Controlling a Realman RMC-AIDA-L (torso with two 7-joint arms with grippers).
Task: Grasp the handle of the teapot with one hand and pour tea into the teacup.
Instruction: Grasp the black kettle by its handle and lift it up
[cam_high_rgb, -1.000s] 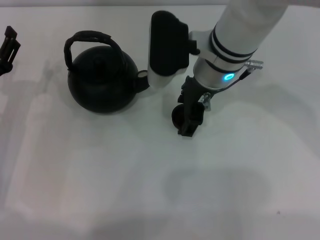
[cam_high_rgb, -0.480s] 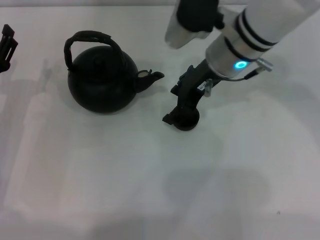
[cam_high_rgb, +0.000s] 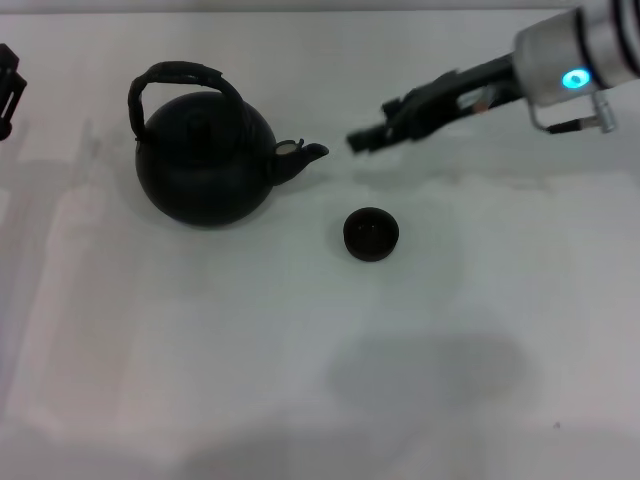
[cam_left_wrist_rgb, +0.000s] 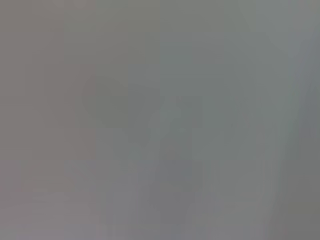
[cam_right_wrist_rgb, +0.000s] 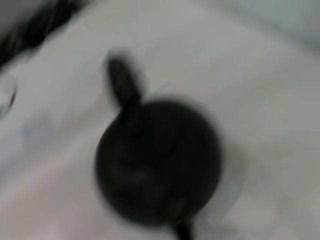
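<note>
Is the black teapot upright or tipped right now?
Upright: the round matte black teapot sits flat on the table, its arched handle on top, ungrasped.

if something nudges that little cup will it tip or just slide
The teacup looks low and bowl-like, so it would probably slide rather than tip. It stands alone on the smooth white table, so it likely skids easily. Being small, it seems light.

**White tabletop, soft shadows**

A plain white table (cam_high_rgb: 200, 350) fills the whole head view, far edge to near edge. Light falls evenly; a broad, faint grey shadow (cam_high_rgb: 430, 365) lies near, right of centre, with dimmer streaks along the left side.
</note>
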